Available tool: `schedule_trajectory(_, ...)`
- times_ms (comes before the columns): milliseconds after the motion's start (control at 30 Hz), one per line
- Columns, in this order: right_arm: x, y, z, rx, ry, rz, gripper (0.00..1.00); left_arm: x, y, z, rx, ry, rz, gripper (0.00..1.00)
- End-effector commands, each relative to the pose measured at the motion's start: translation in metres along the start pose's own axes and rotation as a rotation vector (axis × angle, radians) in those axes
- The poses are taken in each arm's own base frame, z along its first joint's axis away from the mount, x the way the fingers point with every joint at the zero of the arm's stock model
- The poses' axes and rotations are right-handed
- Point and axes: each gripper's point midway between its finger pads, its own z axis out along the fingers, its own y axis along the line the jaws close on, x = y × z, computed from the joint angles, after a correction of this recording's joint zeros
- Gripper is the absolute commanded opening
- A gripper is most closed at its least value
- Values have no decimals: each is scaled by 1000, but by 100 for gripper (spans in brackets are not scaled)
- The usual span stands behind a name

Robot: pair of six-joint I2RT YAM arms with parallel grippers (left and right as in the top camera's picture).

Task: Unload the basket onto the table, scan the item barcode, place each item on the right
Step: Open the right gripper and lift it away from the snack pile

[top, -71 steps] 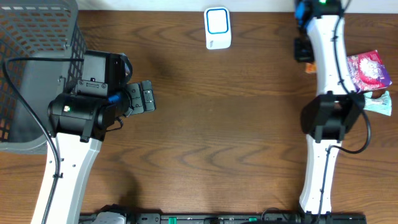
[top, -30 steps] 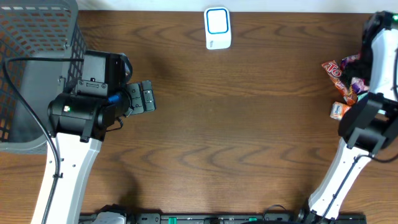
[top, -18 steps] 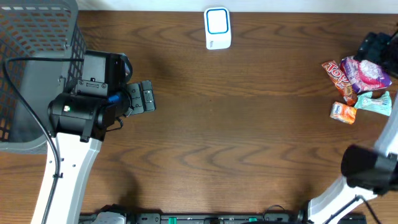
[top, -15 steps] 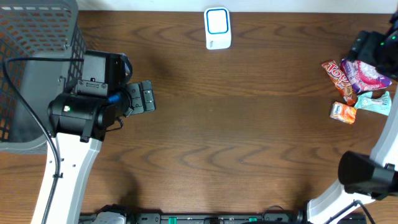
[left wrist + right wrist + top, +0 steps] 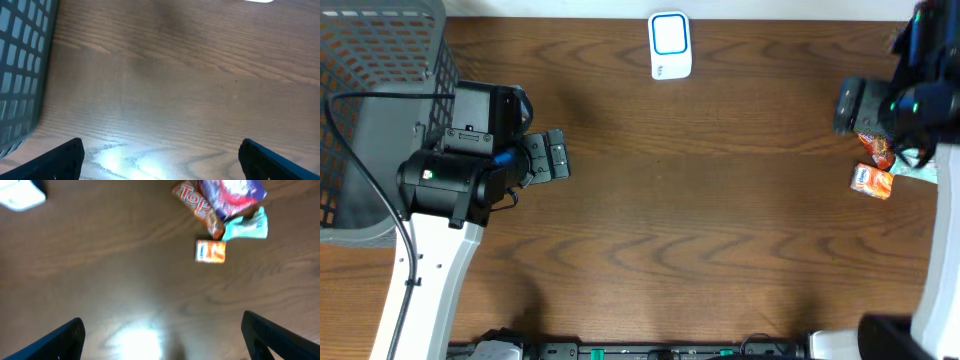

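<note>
While the snack pile lies at the table's right edge, the right gripper hovers close by, fingers spread wide, empty; left gripper beside basket, likewise wide, empty; scanner at far edge.

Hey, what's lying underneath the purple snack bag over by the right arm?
The purple bag lies beside a red wrapper and a teal packet, and nothing pokes out from beneath it. Anything fully under the bag is covered.

Overhead looks straight down; right wrist view shares the snacks.
</note>
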Motion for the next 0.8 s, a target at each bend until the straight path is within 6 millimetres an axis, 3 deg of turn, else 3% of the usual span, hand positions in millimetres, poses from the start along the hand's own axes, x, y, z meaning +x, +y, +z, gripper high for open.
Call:
schedule_trajectory(0, 26, 7, 6, -34, 10, -42, 95, 0, 3, 1, -14, 1, 5, 98)
schedule_trajectory(267, 81, 35, 8, -235, -126, -114, 93, 0, 3, 1, -14, 1, 5, 98)
schedule_trajectory(433, 107, 34, 6, -300, -292, -123, 95, 0, 3, 1, -14, 1, 5, 98)
schedule_trajectory(467, 113, 32, 6, -307, -318, -120, 99, 0, 3, 1, -14, 1, 5, 98)
schedule_trajectory(600, 113, 24, 8, -293, -420, -100, 99, 0, 3, 1, -14, 1, 5, 98)
schedule_trajectory(767, 112, 21, 23, -258, -431, -90, 99, 0, 3, 1, -14, 1, 5, 98)
